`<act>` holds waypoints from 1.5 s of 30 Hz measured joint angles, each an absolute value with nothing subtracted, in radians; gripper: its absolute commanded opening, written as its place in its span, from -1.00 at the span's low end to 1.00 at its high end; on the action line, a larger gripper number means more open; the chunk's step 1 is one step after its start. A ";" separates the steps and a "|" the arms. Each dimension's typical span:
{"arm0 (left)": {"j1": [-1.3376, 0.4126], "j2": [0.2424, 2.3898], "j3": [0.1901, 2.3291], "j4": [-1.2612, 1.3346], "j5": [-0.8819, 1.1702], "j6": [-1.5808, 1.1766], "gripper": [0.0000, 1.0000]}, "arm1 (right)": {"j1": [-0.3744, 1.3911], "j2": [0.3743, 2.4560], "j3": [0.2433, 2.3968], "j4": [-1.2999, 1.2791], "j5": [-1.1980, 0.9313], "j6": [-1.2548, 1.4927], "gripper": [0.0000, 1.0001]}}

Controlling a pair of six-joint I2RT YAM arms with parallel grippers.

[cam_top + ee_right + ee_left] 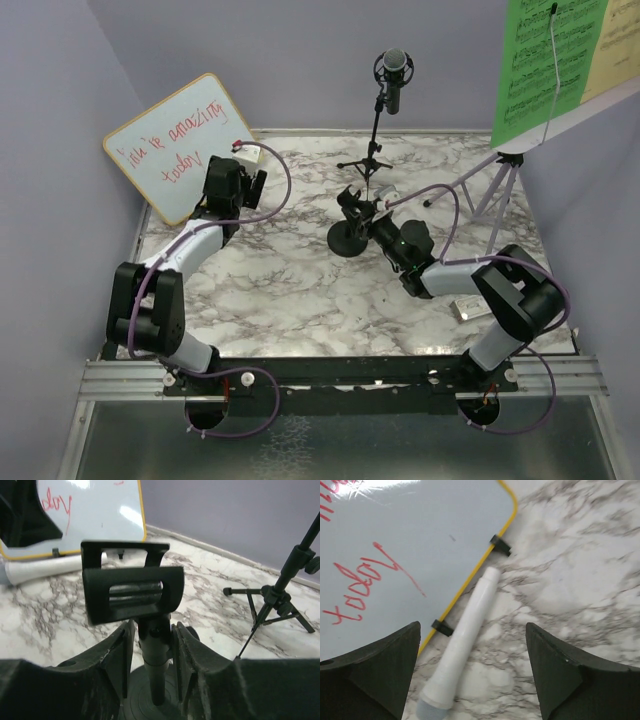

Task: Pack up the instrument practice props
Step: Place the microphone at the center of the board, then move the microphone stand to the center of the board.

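- My left jaws stand wide open over a white-bodied microphone (465, 645). It lies flat on the tabletop (580, 580), just beside the whiteboard (395, 555), and is not gripped.
- My right jaws flank the stem of the round-base mic holder (132, 587). I cannot tell whether they clamp it.
- The second microphone (395, 65) sits in the tripod (368, 150). The music sheets (545, 70) rest on the lilac rack (500, 185).
- Judgement: nothing looks packed, no container is in view, and every prop is outstanding.

The whiteboard (180, 145) leans at the far left of the table (300, 290), a microphone (465, 640) lying just beside its lower edge. The mic tripod (372, 140) stands far centre, the round-base holder (350, 237) near before it. The music rack (500, 185), bearing sheets (550, 60), stands far right.
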State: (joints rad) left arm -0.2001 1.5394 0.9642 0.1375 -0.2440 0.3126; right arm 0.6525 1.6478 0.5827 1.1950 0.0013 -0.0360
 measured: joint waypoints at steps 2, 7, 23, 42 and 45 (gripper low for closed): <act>-0.223 1.486 0.939 0.163 -0.208 0.228 0.72 | 0.653 1.637 0.575 1.159 -0.006 -0.020 0.03; -0.326 1.401 0.854 0.245 -0.159 0.056 0.72 | 0.654 1.590 0.567 1.073 -0.019 0.021 0.23; -0.598 1.335 0.549 0.704 -0.026 -0.177 0.69 | 0.656 1.161 0.363 0.842 0.105 0.168 0.56; -0.715 1.797 0.662 1.230 0.060 -0.151 0.27 | 0.656 1.047 0.141 1.000 0.387 0.220 0.58; -0.715 1.835 0.701 1.255 0.059 -0.138 0.10 | 0.656 1.068 0.141 1.017 0.403 0.221 0.58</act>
State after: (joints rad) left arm -0.7155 1.8347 0.7010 1.2552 0.0593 -0.1375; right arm 0.6556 1.0679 0.1406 1.0172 0.4034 0.2207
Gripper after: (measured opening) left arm 0.634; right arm 0.791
